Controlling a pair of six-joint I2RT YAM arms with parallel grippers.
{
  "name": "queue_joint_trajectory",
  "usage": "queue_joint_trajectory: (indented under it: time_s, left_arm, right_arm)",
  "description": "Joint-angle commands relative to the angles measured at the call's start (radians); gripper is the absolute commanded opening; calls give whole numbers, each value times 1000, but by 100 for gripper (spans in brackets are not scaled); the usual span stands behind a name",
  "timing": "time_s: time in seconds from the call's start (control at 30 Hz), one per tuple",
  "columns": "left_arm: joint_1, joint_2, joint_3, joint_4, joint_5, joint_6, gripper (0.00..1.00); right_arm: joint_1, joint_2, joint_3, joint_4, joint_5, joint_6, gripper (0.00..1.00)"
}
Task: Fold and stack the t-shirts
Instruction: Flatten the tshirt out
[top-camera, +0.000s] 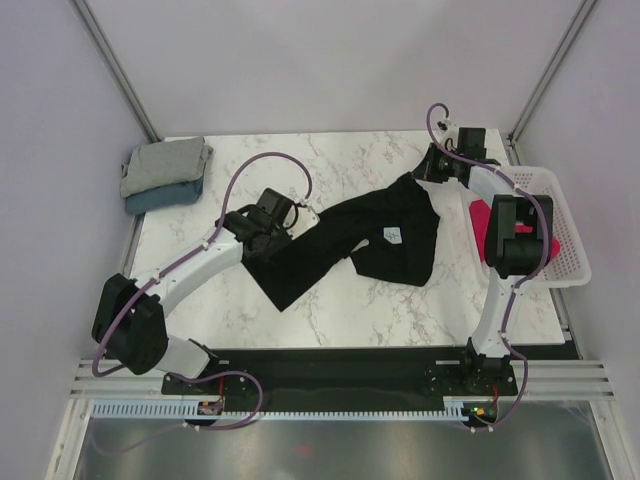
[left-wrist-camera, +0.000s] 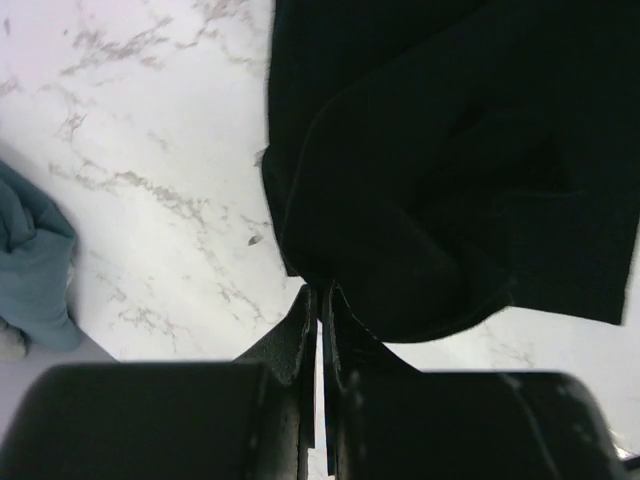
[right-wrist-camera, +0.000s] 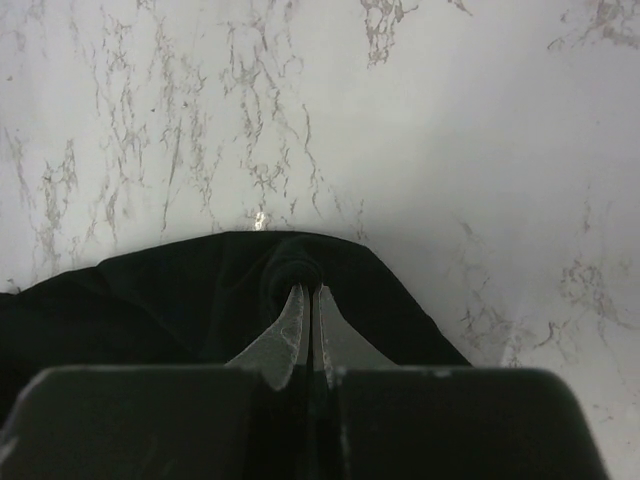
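Note:
The black t-shirt (top-camera: 370, 238) with a small white tag (top-camera: 391, 235) lies stretched across the middle of the marble table. My left gripper (top-camera: 300, 213) is shut on its left edge; in the left wrist view the black cloth (left-wrist-camera: 440, 150) bunches at my gripper's (left-wrist-camera: 320, 290) tips. My right gripper (top-camera: 428, 168) is shut on its far right corner; the cloth (right-wrist-camera: 180, 300) wraps my gripper's (right-wrist-camera: 309, 288) tips in the right wrist view. A folded grey t-shirt (top-camera: 165, 163) sits on a folded dusty blue one (top-camera: 160, 197) at the far left corner. The pink-red t-shirt (top-camera: 484, 225) lies in the basket.
A white mesh basket (top-camera: 560, 225) stands at the table's right edge, beside my right arm. The blue shirt's edge (left-wrist-camera: 35, 265) shows at the left of the left wrist view. Grey walls close in the table at the back and sides.

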Motion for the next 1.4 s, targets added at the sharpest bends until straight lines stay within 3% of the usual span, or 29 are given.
queue_joint_trajectory:
  time_s: [0.0,0.07,0.17,0.2,0.3,0.57,0.77,1.1,1.17,1.23,1.27,1.37]
  left_arm:
    - [60,6,1,122,-75,34,2]
    - [77,5,2,140,-76,25,2]
    - [92,5,-3,152,-86,22,2]
    - [94,2,-3,154,-90,19,2]
    - [95,-5,-4,171,-96,19,2]
    - [100,0,13,183,-66,6,2]
    - [100,-3,10,181,-53,5,2]
    - [100,-18,-10,178,-30,-20,2]
    - [100,-18,-13,178,-32,-18,2]
    - [100,-20,-18,178,-34,-23,2]
    - [100,-20,-21,178,-34,-23,2]
    - [98,-17,-22,178,-30,-26,2]
  right_arm:
    - [-3,16,60,12,32,-25,0]
    - [-3,14,63,9,54,-41,0]
    - [-3,-21,29,0,92,-96,9]
    - [0,-74,8,1,107,-128,21]
    - [25,-209,-109,9,204,-296,38]
    - [31,-312,-282,-52,192,-389,44]
    - [31,-240,-291,-48,203,-364,45]
    - [31,-107,-173,-41,186,-347,45]
    - [30,-95,-166,-34,148,-341,41]
    - [30,-93,-163,-17,114,-329,32]
    - [30,-98,-173,-6,97,-320,19]
    - [30,-131,-196,35,71,-311,0]
